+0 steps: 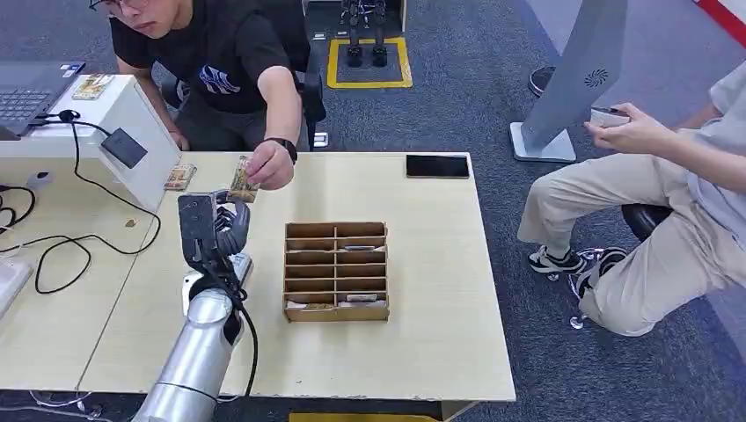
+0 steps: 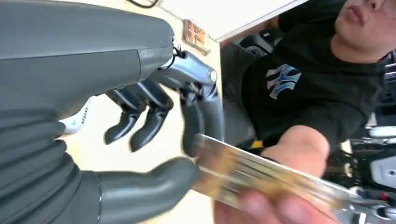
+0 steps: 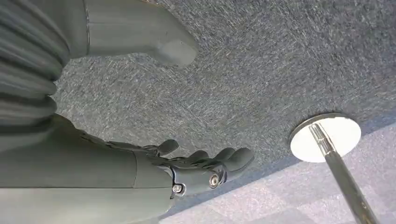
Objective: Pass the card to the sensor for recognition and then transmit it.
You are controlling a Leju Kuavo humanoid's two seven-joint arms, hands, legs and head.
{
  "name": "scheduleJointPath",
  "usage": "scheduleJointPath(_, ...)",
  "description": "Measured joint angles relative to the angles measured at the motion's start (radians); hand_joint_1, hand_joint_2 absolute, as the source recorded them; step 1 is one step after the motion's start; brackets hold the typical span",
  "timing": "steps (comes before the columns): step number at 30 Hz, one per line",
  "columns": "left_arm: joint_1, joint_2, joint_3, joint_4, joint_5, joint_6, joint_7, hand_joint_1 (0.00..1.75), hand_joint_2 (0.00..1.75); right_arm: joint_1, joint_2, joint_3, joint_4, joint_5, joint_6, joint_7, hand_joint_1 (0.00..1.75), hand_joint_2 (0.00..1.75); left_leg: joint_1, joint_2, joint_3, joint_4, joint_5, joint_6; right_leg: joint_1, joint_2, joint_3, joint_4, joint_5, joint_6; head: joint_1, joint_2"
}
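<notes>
My left hand (image 1: 217,225) is raised above the left part of the wooden table (image 1: 422,343). A person in a black shirt reaches over from the far side and holds a yellowish card (image 1: 241,181) at my fingertips. In the left wrist view the card (image 2: 243,172) has its near end between my thumb and a finger of the left hand (image 2: 154,116), while the person's fingers (image 2: 271,207) still grip its other end. The black sensor (image 1: 123,147) sits on the sloped face of a white box at the left. My right hand (image 3: 187,168) hangs over grey carpet, fingers apart, holding nothing.
A wooden divided box (image 1: 336,271) with a few cards stands mid-table. Another card (image 1: 179,177) lies by the white box, and a black phone (image 1: 437,166) at the far edge. Cables and a laptop (image 1: 26,88) are left. A seated person at right holds a card (image 1: 607,117).
</notes>
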Motion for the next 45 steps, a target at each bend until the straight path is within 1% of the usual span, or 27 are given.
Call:
scheduleJointPath(6,-0.019,0.005,-0.002,0.068,-0.073,0.037,0.023,0.0,1.75,-0.003,0.0,0.0,0.009,0.021,0.0,0.0,0.0,1.75,0.0,0.0,0.0,0.0,0.0,0.0,0.0,0.0,0.0,0.0,0.0,0.0,0.0,0.0)
scheduleJointPath(10,-0.019,0.007,-0.011,0.084,-0.09,0.054,0.022,0.0,1.75,-0.003,0.0,0.0,0.012,0.033,0.0,0.0,0.0,1.75,0.0,0.0,0.0,0.0,0.0,0.0,0.0,0.0,0.0,0.0,0.0,0.0,0.0,0.0)
scheduleJointPath(11,-0.019,0.007,-0.011,0.084,-0.087,0.056,0.017,0.0,0.0,-0.003,0.0,0.0,0.012,0.033,0.0,0.0,0.0,1.75,0.0,0.0,0.0,0.0,0.0,0.0,0.0,0.0,0.0,0.0,0.0,0.0,0.0,0.0)
scheduleJointPath(13,-0.013,0.007,-0.011,0.079,-0.053,0.053,-0.011,0.0,0.0,-0.003,0.0,0.0,0.011,0.026,0.0,0.0,0.0,1.75,0.0,0.0,0.0,0.0,0.0,0.0,0.0,0.0,0.0,0.0,0.0,0.0,0.0,0.0)
scheduleJointPath(16,0.011,0.005,-0.012,0.038,-0.006,0.034,-0.055,0.0,0.0,-0.001,0.0,0.0,0.009,0.01,0.0,0.005,0.0,1.75,0.0,0.0,-0.001,0.0,0.0,0.0,0.0,0.0,0.0,0.0,0.0,0.0,0.0,0.0)
scheduleJointPath(17,0.016,0.005,-0.012,0.03,-0.009,0.037,-0.061,0.0,1.75,-0.001,0.0,0.0,0.008,0.008,0.0,0.006,0.0,1.75,0.0,0.0,-0.001,0.0,0.0,0.0,0.0,0.0,0.0,0.0,0.0,0.0,0.0,0.0)
scheduleJointPath(18,0.024,0.005,-0.013,0.018,-0.029,0.051,-0.068,0.0,1.75,-0.002,0.0,0.0,0.006,0.008,0.0,0.007,0.0,1.75,0.0,0.0,-0.001,0.0,0.0,0.0,0.0,0.001,0.0,0.0,0.0,0.0,0.0,0.0)
scheduleJointPath(19,0.034,0.005,-0.02,-0.009,-0.073,0.079,-0.083,0.0,1.75,-0.001,0.001,0.0,0.004,0.004,0.0,0.009,0.0,1.75,0.0,0.0,-0.001,0.0,0.0,0.0,0.0,0.001,-0.001,0.0,0.0,0.0,0.0,0.0)
scheduleJointPath(21,0.067,0.005,-0.039,-0.065,-0.115,0.098,-0.115,0.0,1.75,0.0,0.003,0.0,-0.002,-0.007,0.0,0.008,0.0,1.75,0.0,0.0,-0.001,0.0,0.0,0.0,0.0,0.001,-0.001,0.0,0.0,0.0,0.0,0.0)
scheduleJointPath(23,0.094,0.005,-0.057,-0.118,-0.121,0.101,-0.132,0.0,1.75,0.001,0.007,0.0,-0.008,-0.007,0.0,0.008,0.0,1.75,0.0,0.0,-0.001,0.0,0.0,0.0,0.0,0.0,-0.001,0.0,0.0,0.0,0.0,0.0)
scheduleJointPath(26,0.127,0.004,-0.074,-0.178,-0.126,0.103,-0.135,0.0,1.75,0.002,0.011,0.0,-0.013,-0.007,0.0,0.008,0.0,1.75,0.0,0.0,-0.001,0.0,0.0,0.0,0.0,0.001,-0.001,0.0,0.0,0.0,0.0,0.0)
scheduleJointPath(32,0.154,0.004,-0.093,-0.233,-0.126,0.104,-0.14,0.0,1.75,0.002,0.016,0.0,-0.019,-0.007,0.0,0.008,0.0,1.75,0.0,0.0,-0.001,0.0,0.0,0.0,0.0,0.001,-0.001,0.0,0.0,0.0,0.0,0.0)
scheduleJointPath(33,0.158,0.004,-0.095,-0.238,-0.127,0.104,-0.153,0.0,1.75,0.002,0.016,0.0,-0.019,-0.007,0.0,0.006,0.0,1.75,0.0,0.0,-0.001,0.0,0.0,0.0,0.0,0.001,-0.001,0.0,0.0,0.0,0.0,0.0)
scheduleJointPath(35,0.181,0.006,-0.106,-0.27,-0.145,0.111,-0.219,0.0,1.75,0.002,0.016,0.0,-0.019,-0.01,0.0,-0.001,0.0,1.75,0.0,0.0,-0.001,0.0,0.0,0.0,0.0,0.001,-0.001,0.0,0.0,0.0,0.0,0.0)
scheduleJointPath(36,0.197,0.008,-0.121,-0.298,-0.154,0.114,-0.252,0.0,1.75,0.003,0.016,0.0,-0.019,-0.014,0.0,-0.005,0.0,1.75,0.0,0.0,-0.001,0.0,0.0,0.0,0.0,0.001,-0.001,0.0,0.0,0.0,0.0,0.0)
scheduleJointPath(38,0.231,0.011,-0.153,-0.345,-0.156,0.106,-0.291,0.0,1.75,0.003,0.016,0.0,-0.019,-0.024,0.0,-0.008,0.0,1.75,0.0,0.0,-0.001,0.0,-0.001,0.0,0.0,0.001,-0.001,0.0,-0.001,0.0,0.0,0.0)
scheduleJointPath(41,0.285,0.018,-0.215,-0.421,-0.15,0.065,-0.329,0.0,1.75,0.004,0.016,0.0,-0.021,-0.027,0.0,-0.016,0.0,1.75,0.0,0.0,-0.002,0.0,-0.001,0.001,0.0,0.001,-0.002,-0.001,-0.001,0.001,0.0,0.0)
scheduleJointPath(43,0.31,0.028,-0.257,-0.46,-0.112,0.023,-0.373,0.0,1.75,0.004,0.016,0.0,-0.022,-0.027,0.0,-0.025,0.0,1.75,0.0,0.0,-0.002,0.0,-0.001,0.001,0.0,0.001,-0.002,-0.001,-0.001,0.001,0.0,0.0)
scheduleJointPath(45,0.327,0.043,-0.297,-0.492,-0.102,-0.008,-0.416,0.0,1.75,0.004,0.016,0.0,-0.022,-0.035,0.0,-0.029,0.0,1.75,0.0,0.0,-0.002,0.0,-0.001,0.001,0.0,0.001,-0.002,-0.001,-0.001,0.001,0.0,0.0)
